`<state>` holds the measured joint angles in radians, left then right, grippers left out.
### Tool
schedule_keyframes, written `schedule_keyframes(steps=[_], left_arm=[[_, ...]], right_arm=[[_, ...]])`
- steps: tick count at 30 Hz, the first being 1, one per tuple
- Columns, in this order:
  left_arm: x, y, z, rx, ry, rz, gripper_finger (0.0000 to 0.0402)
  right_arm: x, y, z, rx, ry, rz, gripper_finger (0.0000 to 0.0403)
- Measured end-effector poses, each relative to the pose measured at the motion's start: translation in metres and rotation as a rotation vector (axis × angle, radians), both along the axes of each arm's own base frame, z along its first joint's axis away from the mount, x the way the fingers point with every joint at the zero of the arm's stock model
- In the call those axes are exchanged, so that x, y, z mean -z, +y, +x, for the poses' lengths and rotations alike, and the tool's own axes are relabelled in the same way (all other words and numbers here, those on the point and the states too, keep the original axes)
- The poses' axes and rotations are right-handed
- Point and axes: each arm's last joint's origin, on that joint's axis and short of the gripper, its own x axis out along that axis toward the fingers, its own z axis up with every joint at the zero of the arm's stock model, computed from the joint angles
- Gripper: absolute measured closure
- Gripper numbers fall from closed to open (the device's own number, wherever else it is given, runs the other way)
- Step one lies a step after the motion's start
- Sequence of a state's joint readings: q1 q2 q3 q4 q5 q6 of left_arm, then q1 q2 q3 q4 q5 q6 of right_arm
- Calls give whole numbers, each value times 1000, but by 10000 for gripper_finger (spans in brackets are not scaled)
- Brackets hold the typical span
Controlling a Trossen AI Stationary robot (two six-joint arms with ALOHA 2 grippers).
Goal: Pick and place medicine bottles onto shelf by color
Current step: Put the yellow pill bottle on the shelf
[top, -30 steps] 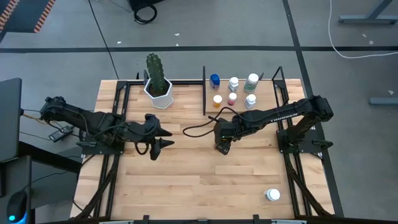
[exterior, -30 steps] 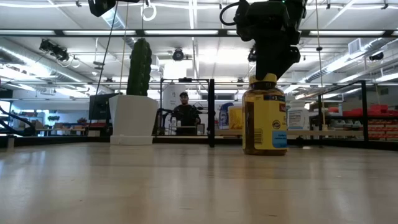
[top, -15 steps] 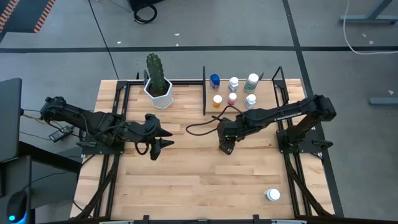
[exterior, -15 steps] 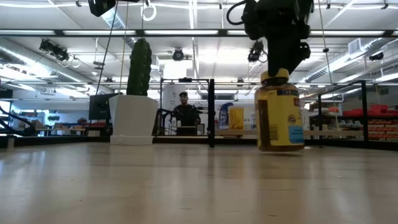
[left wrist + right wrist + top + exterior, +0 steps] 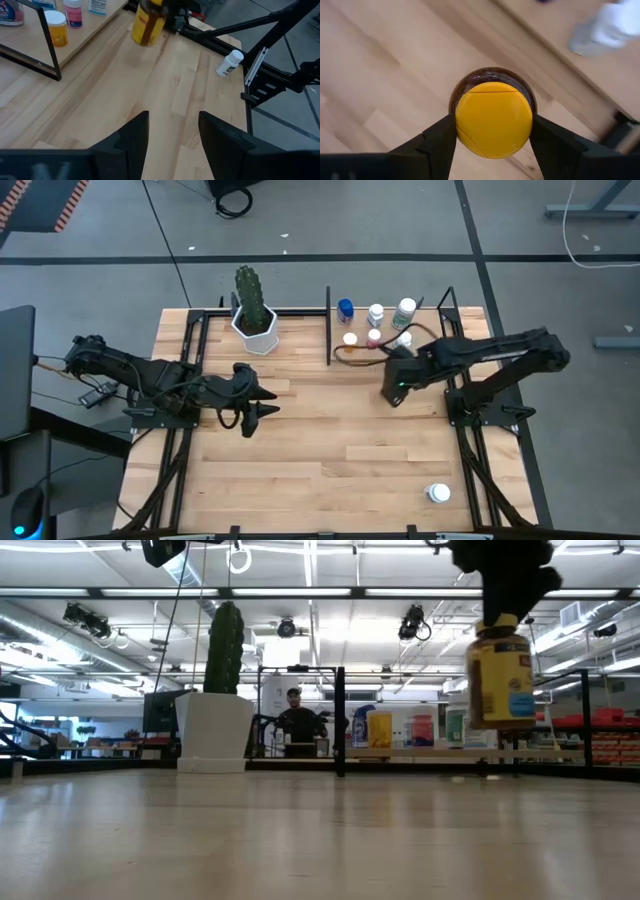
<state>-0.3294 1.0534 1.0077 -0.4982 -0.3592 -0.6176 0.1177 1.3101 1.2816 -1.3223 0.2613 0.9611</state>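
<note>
My right gripper (image 5: 393, 392) is shut on an amber bottle (image 5: 500, 675) with a yellow cap and holds it in the air in front of the shelf (image 5: 389, 326). The shelf is a light board between black posts at the table's far right. Several small bottles stand on it, among them a blue one (image 5: 345, 308), an orange one (image 5: 350, 340) and a pink one (image 5: 374, 337). A white bottle (image 5: 438, 493) stands upright near the table's near right corner. My left gripper (image 5: 262, 402) waits open over the table's left half. My right gripper pinches the amber bottle's yellow cap (image 5: 465, 120) between its two fingers (image 5: 437, 140), one on each side. The fingers come from above and point down. The bottle hangs upright below them, lifted clear of the table.
A white hexagonal pot with a cactus (image 5: 255, 320) stands at the far edge, left of the shelf. A black post (image 5: 328, 330) marks the shelf's left side. A dark cable (image 5: 355, 352) loops in front of the shelf. A person (image 5: 297, 725) stands in the room beyond.
My right gripper has lifted the amber bottle off the table, where it stood a second ago. It has carried the bottle up and toward the table's right and far edge, nearer the shelf. The bottle tipped slightly on leaving the table and now hangs upright.
</note>
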Motion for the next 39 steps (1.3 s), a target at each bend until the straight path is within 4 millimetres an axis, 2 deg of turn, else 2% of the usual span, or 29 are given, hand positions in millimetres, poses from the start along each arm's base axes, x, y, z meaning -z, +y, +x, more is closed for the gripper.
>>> schedule_keyframes(steps=[10, 21, 31, 35, 39], left_arm=[[1, -2, -1, 12, 9, 4, 224], [1, -1, -1, -12, 5, 10, 228], [1, -1, -1, -10, 5, 15, 230], [1, -1, -1, -13, 5, 17, 228], [1, -1, -1, -13, 5, 17, 230]], right_arm=[[-20, -23, -53, 208, 69, -59, 166], [-30, -65, -75, 323, 86, -192, 166], [-35, -115, -83, 98, 152, -295, 166], [-34, -138, -94, 126, 188, -289, 166], [-32, -165, -105, 210, 119, -244, 166]])
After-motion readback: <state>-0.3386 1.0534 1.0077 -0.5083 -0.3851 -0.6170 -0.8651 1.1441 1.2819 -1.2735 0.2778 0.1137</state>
